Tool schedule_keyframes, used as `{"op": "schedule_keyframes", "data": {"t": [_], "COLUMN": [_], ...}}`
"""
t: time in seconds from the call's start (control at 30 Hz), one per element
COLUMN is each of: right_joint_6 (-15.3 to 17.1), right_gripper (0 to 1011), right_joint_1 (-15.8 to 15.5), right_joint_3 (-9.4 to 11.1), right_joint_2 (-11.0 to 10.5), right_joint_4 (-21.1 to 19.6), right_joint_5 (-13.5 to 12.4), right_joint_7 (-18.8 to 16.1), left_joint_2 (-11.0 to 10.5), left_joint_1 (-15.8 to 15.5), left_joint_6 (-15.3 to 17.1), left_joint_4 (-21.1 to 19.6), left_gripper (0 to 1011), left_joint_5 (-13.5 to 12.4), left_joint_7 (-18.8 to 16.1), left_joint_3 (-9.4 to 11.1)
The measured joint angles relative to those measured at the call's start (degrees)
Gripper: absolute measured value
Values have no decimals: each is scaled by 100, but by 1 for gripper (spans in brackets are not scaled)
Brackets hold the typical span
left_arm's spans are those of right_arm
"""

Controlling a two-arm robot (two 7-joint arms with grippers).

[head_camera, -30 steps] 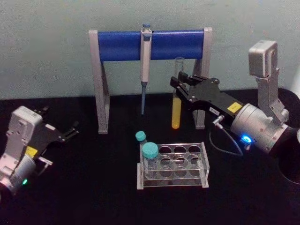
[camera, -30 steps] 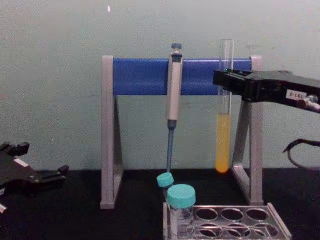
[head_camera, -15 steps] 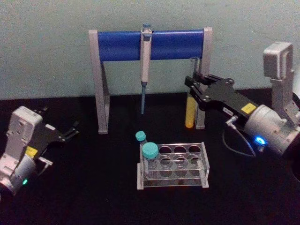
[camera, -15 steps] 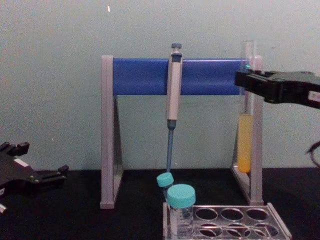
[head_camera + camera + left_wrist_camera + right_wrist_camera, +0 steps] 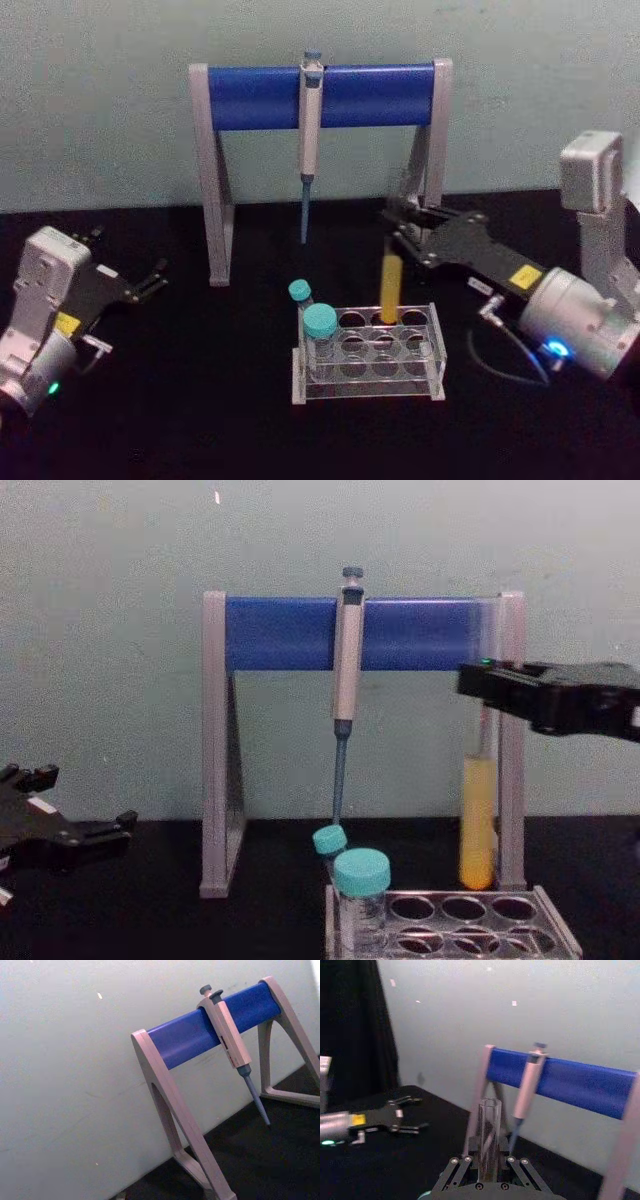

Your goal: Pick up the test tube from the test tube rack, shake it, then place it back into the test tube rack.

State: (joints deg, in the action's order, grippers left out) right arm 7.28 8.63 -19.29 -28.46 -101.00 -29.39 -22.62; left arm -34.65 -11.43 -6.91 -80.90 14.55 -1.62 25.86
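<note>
The test tube [image 5: 390, 285], clear glass with yellow-orange liquid in its lower part, hangs upright with its bottom just over the back row of the test tube rack [image 5: 368, 372]. My right gripper [image 5: 398, 225] is shut on the tube's clear upper part. In the chest view the test tube [image 5: 477, 820] ends level with the top edge of the rack [image 5: 560, 920], under the right gripper [image 5: 485, 685]. The right wrist view has the test tube [image 5: 489, 1130] standing between the fingers. My left gripper [image 5: 150, 280] rests open at the left, far from the rack.
Two short teal-capped tubes [image 5: 320, 322] stand at the rack's left end. Behind the rack is the grey-and-blue pipette stand [image 5: 260, 97] with a grey pipette [image 5: 310, 110] hanging from its bar; its right leg [image 5: 512, 740] is close behind the tube.
The right gripper has carried the test tube down and leftward, from beside the stand's right leg to just over the rack's back row. The left arm has stayed still.
</note>
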Motion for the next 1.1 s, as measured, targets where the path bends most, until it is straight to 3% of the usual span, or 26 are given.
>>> {"op": "schedule_keyframes", "data": {"t": [0.2, 0.4, 1.1], "right_joint_6": [-93, -206, -231], "right_gripper": [229, 229, 229], "right_joint_1": [319, 669, 716], "right_joint_3": [-259, -353, -139], "right_joint_2": [203, 412, 447], "right_joint_4": [213, 569, 739], "right_joint_5": [37, 149, 242], "right_joint_7": [-84, -36, 141], "left_joint_2": [0, 0, 0], "left_joint_1": [0, 0, 0], "left_joint_6": [0, 0, 0], "left_joint_4": [0, 0, 0], "left_gripper": [1001, 1001, 1001], "left_joint_5": [0, 0, 0], "left_joint_7": [0, 0, 0], "left_joint_3": [0, 0, 0]}}
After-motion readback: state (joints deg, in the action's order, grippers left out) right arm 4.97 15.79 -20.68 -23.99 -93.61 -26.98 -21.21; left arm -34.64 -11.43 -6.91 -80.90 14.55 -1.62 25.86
